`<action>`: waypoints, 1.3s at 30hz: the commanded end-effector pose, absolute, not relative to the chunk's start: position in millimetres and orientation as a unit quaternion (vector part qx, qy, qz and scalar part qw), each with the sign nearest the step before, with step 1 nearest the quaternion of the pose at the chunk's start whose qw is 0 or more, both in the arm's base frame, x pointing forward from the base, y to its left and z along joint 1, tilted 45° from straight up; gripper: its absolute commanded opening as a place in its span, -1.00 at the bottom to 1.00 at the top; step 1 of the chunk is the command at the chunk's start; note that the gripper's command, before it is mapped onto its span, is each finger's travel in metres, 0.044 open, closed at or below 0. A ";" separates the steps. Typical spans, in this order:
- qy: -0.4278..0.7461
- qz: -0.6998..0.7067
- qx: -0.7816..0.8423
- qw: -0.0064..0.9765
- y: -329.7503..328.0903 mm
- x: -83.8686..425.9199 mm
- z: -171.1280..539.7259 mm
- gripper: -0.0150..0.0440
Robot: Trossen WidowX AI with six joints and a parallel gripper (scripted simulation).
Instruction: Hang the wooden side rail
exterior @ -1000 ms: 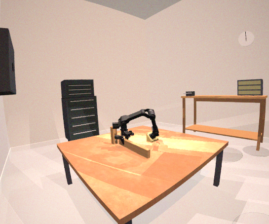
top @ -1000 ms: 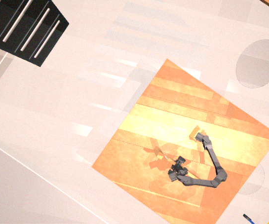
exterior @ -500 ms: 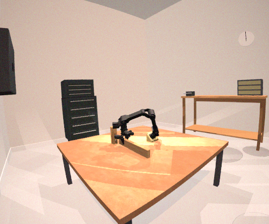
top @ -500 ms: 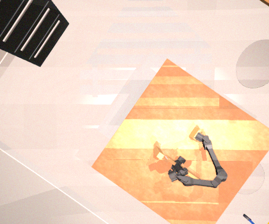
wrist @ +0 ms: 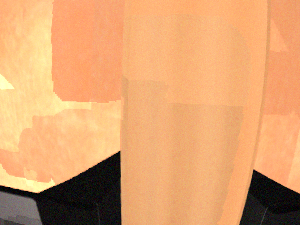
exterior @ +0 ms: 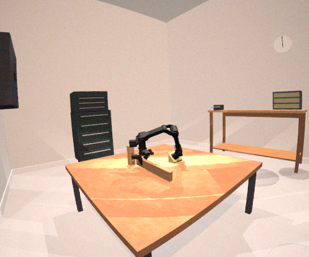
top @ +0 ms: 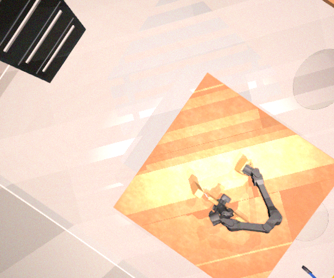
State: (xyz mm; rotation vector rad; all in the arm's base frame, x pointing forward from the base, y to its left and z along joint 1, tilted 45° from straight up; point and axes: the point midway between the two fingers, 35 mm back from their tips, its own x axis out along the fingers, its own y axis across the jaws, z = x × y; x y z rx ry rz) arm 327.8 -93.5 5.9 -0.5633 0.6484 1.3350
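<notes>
The wooden post [top: 194, 184] [exterior: 130, 155] stands upright on the table. The wooden side rail [top: 240, 217] [exterior: 159, 170] [wrist: 185, 59] stands on edge, its near end close beside the post. Small pale metal shows between them in the top view, but hooks, pins and slot are too small to make out, so I cannot tell whether the hooks sit on the pins. The far end is low at the table; contact is unclear. My gripper [top: 222, 210] [exterior: 142, 159] [wrist: 173, 157] is shut on the rail near its post end, a finger on each side.
The orange-brown table [top: 171, 159] [exterior: 142, 209] carries the arm's base on a wooden block [top: 240, 163] [exterior: 171, 157], behind the rail in the exterior view. The arm arches from there over to the post end. A dark drawer cabinet [exterior: 92, 133] and a workbench [exterior: 255, 111] stand beyond the table.
</notes>
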 end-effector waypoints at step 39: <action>0.290 0.596 -0.258 0.702 -101.6 328.5 9.7 -0.49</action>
